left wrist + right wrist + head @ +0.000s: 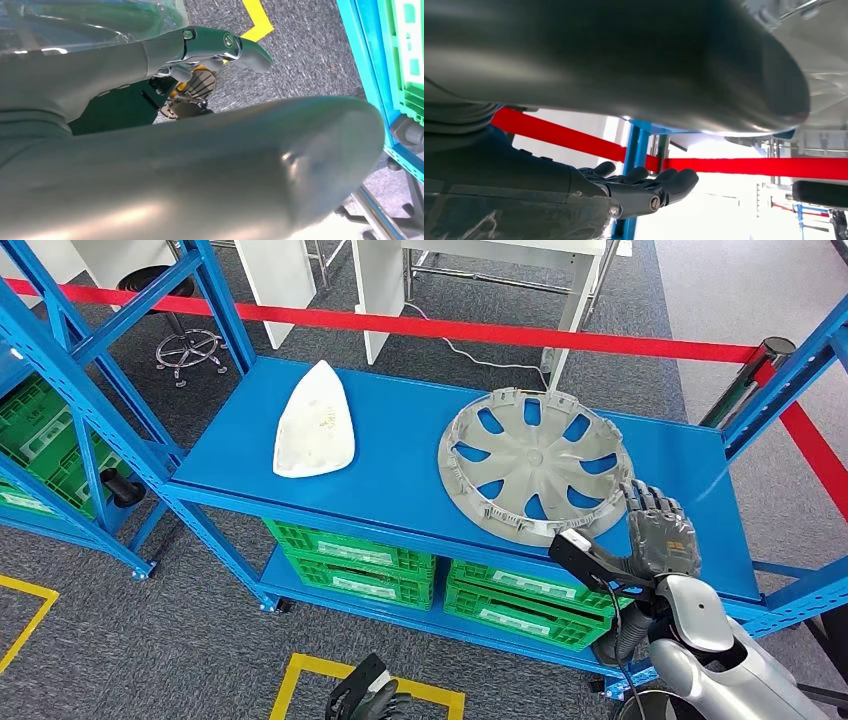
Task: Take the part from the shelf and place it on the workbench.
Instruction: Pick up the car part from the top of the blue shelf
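A grey wheel cover (535, 462) lies flat on the blue shelf (400, 440) toward its right end, ribbed inner side up (round, so no long axis). The right hand (662, 532) sits just beside its near-right rim, fingers spread, holding nothing. A white pointed part (314, 422) lies well left, tip pointing away; the left hand (368, 698) hangs low, its fingers' state unclear.

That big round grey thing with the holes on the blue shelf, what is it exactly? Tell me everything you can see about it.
It looks like a car wheel cover: a round grey disc, seemingly plastic, with a ring of curved openings through which the blue shelf shows. Small clips stand up around its rim, so it appears to lie inner side up, flat on the shelf's right part. The robot's right hand is open at its near right edge, fingers spread; whether they touch the rim cannot be told. A white iron-shaped part lies apart from it.
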Tool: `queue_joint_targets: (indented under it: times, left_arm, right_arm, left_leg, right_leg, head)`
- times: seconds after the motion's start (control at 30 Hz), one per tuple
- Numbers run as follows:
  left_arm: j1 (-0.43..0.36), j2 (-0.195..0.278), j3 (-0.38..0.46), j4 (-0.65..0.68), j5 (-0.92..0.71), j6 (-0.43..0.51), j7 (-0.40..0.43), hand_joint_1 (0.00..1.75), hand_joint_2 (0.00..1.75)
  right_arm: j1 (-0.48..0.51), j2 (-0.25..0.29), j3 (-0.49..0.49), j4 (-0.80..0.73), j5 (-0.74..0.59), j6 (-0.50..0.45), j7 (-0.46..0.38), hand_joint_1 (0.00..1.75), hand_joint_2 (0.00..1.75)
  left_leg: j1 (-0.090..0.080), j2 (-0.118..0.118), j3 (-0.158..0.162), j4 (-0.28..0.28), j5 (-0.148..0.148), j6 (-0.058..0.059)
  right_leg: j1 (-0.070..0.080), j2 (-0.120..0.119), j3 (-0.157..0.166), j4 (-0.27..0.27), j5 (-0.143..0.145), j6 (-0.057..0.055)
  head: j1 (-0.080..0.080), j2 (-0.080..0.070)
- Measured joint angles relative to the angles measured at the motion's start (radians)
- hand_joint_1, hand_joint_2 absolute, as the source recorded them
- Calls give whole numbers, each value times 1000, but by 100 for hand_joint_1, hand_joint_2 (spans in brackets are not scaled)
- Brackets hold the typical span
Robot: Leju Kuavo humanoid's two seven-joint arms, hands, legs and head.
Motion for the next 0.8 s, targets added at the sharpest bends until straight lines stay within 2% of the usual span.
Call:
queue_joint_targets:
  times: [0.47, 0.8]
  left_arm:
    - [3, 0, -1, 0, -4, 1, 0, 0, 0]
    - [-1, 0, -2, 0, -16, -2, 9, 0, 0]
  right_arm:
    - [3, -8, -25, 0, 46, -15, 13, 0, 0]
    - [-55, -8, -27, 0, 94, 12, 23, 0, 0]
  left_leg:
    - [0, 0, 0, 0, 0, 0]
    - [0, 0, 0, 0, 0, 0]
  right_leg:
    - [0, 0, 0, 0, 0, 0]
    - [0, 0, 0, 0, 0, 0]
  head:
    - [0, 0]
    - [0, 0]
